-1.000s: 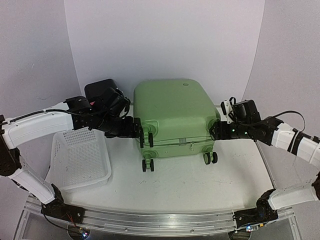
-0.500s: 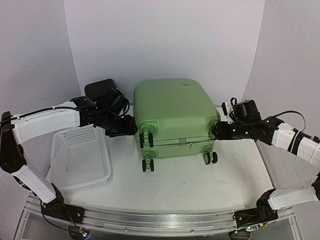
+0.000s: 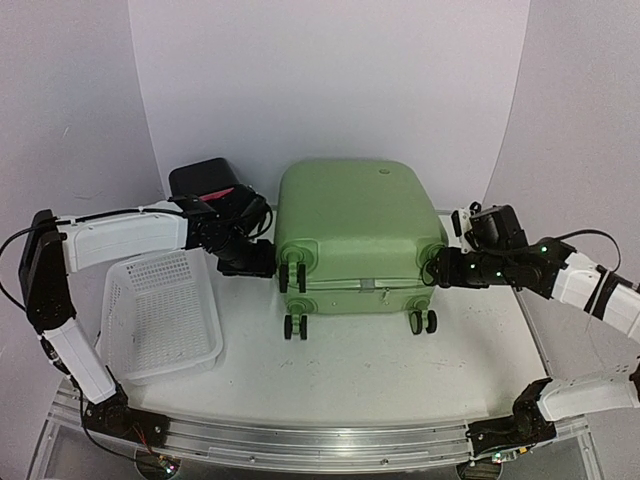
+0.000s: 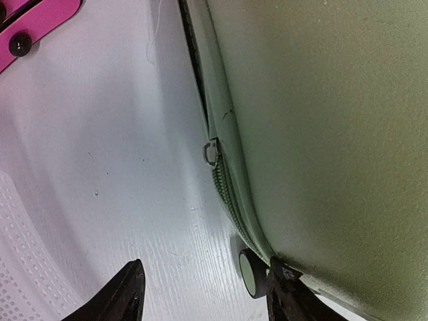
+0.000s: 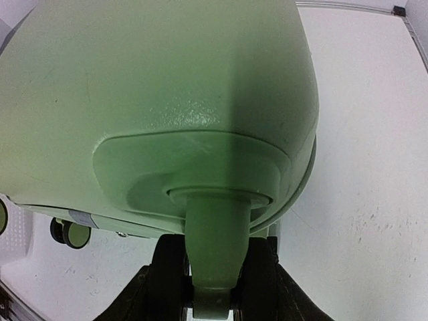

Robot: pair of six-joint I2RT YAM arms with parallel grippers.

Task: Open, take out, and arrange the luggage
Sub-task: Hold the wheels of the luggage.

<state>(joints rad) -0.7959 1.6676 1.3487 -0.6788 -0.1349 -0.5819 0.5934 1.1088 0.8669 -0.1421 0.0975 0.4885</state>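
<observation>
Light-green, the suitcase (image 3: 355, 235) lies flat in the middle of the white bench (image 3: 370, 370), its wheels toward the arms. A white basket (image 3: 160, 315) sits to its left, with a black drawer box (image 3: 205, 178) behind that. The right tool (image 3: 436, 270) is clamped on a wheel at the near-right corner. The left tool (image 3: 268, 262) stands half open against the near-left corner, gripping nothing.

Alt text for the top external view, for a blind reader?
A light-green suitcase lies flat centre-frame, wheels toward the camera, the left gripper at its near-left wheels and the right gripper at its near-right wheels. A white perforated basket sits to its left, a black drawer box behind that.
</observation>
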